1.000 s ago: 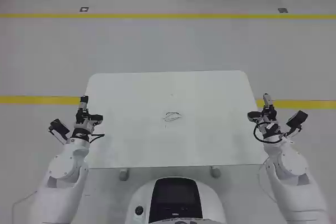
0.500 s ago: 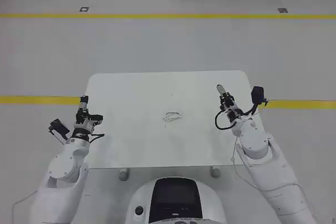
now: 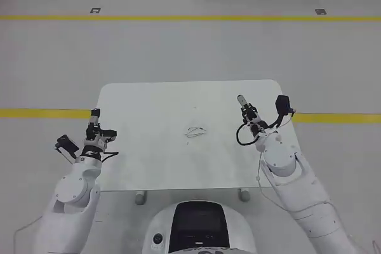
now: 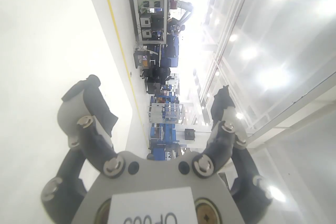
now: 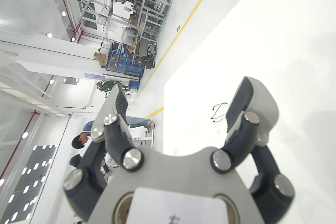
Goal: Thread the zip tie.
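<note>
A thin dark zip tie (image 3: pixel 195 132) lies curled near the middle of the white table (image 3: pixel 146 108); in the right wrist view the zip tie (image 5: pixel 218 111) shows beyond my fingers. My right gripper (image 3: pixel 242 101) hovers over the table's right part, to the right of the tie, open and empty, and my right gripper (image 5: pixel 183 93) has its jaws spread wide. My left gripper (image 3: pixel 95 114) is at the table's left edge, far from the tie. In its own view the left gripper (image 4: pixel 157 91) is open with nothing between its fingers.
The table has rounded corners and stands on a pale floor with yellow lines (image 3: pixel 25 113). Bare tabletop surrounds the tie on all sides.
My right arm has swung in from beyond the table's right edge to above the right part of the table, closer to the tie. The left arm has stayed still.
</note>
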You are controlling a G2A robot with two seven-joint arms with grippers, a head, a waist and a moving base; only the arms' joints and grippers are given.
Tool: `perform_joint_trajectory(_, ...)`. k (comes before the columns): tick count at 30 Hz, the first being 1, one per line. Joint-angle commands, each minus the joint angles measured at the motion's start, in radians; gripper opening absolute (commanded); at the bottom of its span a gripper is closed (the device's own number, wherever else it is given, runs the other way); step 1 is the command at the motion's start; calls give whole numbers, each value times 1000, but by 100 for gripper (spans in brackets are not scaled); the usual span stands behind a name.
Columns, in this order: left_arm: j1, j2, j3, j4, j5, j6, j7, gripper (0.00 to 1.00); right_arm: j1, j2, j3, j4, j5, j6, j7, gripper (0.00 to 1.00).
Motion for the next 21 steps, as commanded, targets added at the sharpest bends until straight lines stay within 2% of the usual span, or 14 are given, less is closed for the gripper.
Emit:
perform_joint_trajectory(1,0,0,0,0,0,0,0,100,0,0,0,0,0,0,0,100)
perform_joint_trajectory(7,0,0,0,0,0,0,0,100,0,0,0,0,0,0,0,100)
perform_joint_trajectory(8,0,0,0,0,0,0,0,100,12,1,-13,-14,-41,0,3,100)
perform_joint_trajectory(9,0,0,0,0,0,0,0,100,38,1,-57,-14,-157,0,16,100)
perform_joint_trajectory(14,0,0,0,0,0,0,0,100,178,-21,-174,72,-371,0,121,100)
perform_joint_trajectory(21,0,0,0,0,0,0,0,100,389,-88,-364,255,-648,0,326,100)
